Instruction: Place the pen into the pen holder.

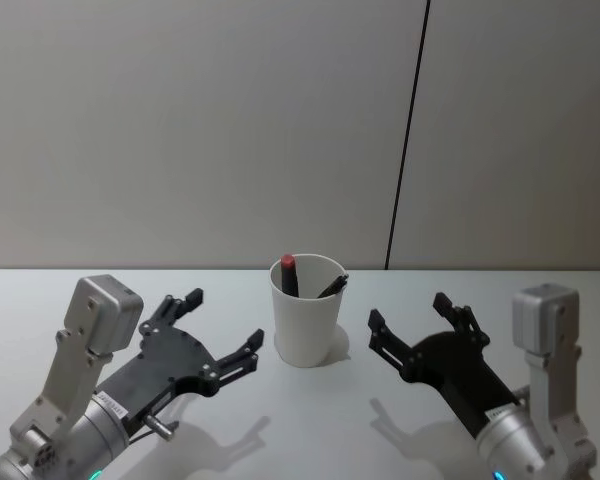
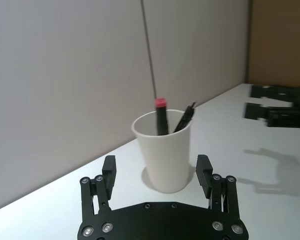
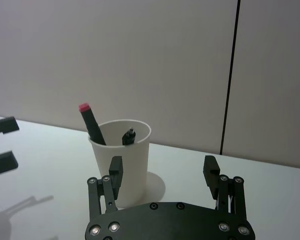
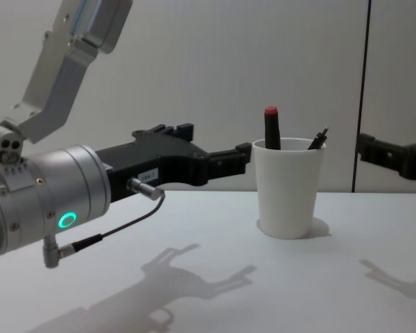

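Both black pincers, left (image 1: 220,335) and right (image 1: 412,322), are hovering open and empty beside the white paper cup (image 1: 306,325) holding the red-capped black pen (image 1: 289,274); a careless sweep risks toppling it.

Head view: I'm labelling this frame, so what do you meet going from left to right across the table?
Left gripper → red-capped pen → black pen → right gripper. Both pens stand in the cup, and both grippers are open.

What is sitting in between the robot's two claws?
The pen holder, a white cup with two pens inside, stands on the table between the open left gripper and the open right gripper; the head view shows this.
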Robot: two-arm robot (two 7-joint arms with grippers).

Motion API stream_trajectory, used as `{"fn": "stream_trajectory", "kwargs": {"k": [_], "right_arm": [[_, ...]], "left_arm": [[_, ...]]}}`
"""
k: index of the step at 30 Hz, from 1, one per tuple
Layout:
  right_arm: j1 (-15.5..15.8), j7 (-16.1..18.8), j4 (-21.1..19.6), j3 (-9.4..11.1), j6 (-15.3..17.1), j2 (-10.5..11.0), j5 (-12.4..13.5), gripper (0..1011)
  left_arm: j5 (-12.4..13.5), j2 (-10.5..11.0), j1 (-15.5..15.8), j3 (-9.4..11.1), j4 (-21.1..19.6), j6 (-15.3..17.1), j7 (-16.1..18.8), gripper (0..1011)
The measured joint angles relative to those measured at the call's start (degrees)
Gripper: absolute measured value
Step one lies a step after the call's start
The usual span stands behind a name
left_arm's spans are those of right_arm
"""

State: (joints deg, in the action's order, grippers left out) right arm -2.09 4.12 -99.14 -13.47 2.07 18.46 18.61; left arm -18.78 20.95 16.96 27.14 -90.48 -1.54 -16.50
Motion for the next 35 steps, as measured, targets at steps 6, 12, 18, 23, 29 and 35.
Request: {"fn": "stream_trajectory", "kwargs": {"k": [6,12,18,23,29,35], "right_arm": [[2.2,-0.3,-1.6,0.4,-0.1,0.7,-1.6,1001],[2.9,-0.3,-2.1,0.6,-0.1,0.9,-2.1,1001],[2.9,-0.3,-2.1,0.6,-0.1,0.9,-2.2,1001],[2.9,-0.3,-2.1,0.6,-0.1,0.9,-2.2,1001],[2.9,-0.3,-2.1,0.5,-0.1,0.9,-2.2,1001],[2.9,-0.3,-2.1,0.5,-0.1,0.9,-2.2,1001]], "left_arm": [[1.9,0.3,-0.9,-0.3,-0.7,0.6,4.1,1003],[4.3,0.6,-2.0,-0.7,-1.6,1.4,9.3,1003],[5.9,0.8,-2.8,-0.9,-2.2,1.9,12.9,1003],[7.0,0.9,-3.3,-1.1,-2.6,2.3,15.2,1003],[7.3,1.0,-3.4,-1.1,-2.7,2.4,15.9,1003],[7.3,1.0,-3.4,-1.2,-2.7,2.4,15.9,1003]]}}
